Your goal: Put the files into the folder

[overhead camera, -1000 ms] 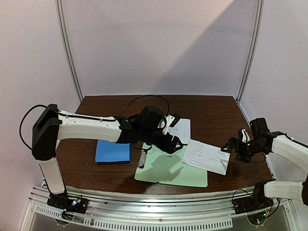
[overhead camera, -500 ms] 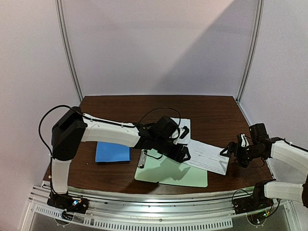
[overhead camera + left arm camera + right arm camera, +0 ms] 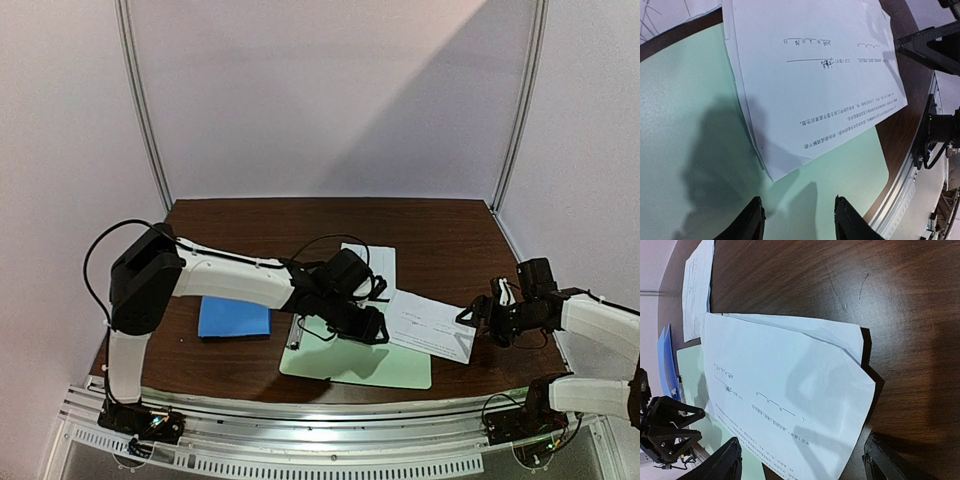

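Near sheet: flat, half over clipboard, corner just ahead of left gripper fingertips, opposite edge just ahead of right gripper fingers; seemingly flanked for a two-sided pickup. Left fingers half open, right spread wide, both holding nothing. Far sheet: beyond left fingers. Folder: flat, well apart from either pair, beside left forearm.

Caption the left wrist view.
Open left fingers hover over the green clipboard, facing a corner of the printed sheet.
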You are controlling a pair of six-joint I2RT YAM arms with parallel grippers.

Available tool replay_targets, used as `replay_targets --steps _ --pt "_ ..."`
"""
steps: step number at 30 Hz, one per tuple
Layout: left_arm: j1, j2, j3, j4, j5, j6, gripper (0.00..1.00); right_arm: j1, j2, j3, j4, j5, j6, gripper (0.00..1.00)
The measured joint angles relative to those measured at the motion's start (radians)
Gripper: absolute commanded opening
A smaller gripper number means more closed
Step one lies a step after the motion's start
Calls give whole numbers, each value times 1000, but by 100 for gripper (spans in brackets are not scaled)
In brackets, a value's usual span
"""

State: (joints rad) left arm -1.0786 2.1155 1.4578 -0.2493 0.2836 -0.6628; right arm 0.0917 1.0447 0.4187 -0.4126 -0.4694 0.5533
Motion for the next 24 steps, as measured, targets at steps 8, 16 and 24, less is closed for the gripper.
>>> replay_targets --steps 8,16,24 --pt "-2 29 0 51 -6 -92 40 0 1 -4 8 -4 0 82" --pt "-1 46 -1 102 -31 -159 30 2 3 -8 17 -7 0 80" --pt "-1 53 -18 147 -45 -212 22 6 6 -11 25 -8 -1 79"
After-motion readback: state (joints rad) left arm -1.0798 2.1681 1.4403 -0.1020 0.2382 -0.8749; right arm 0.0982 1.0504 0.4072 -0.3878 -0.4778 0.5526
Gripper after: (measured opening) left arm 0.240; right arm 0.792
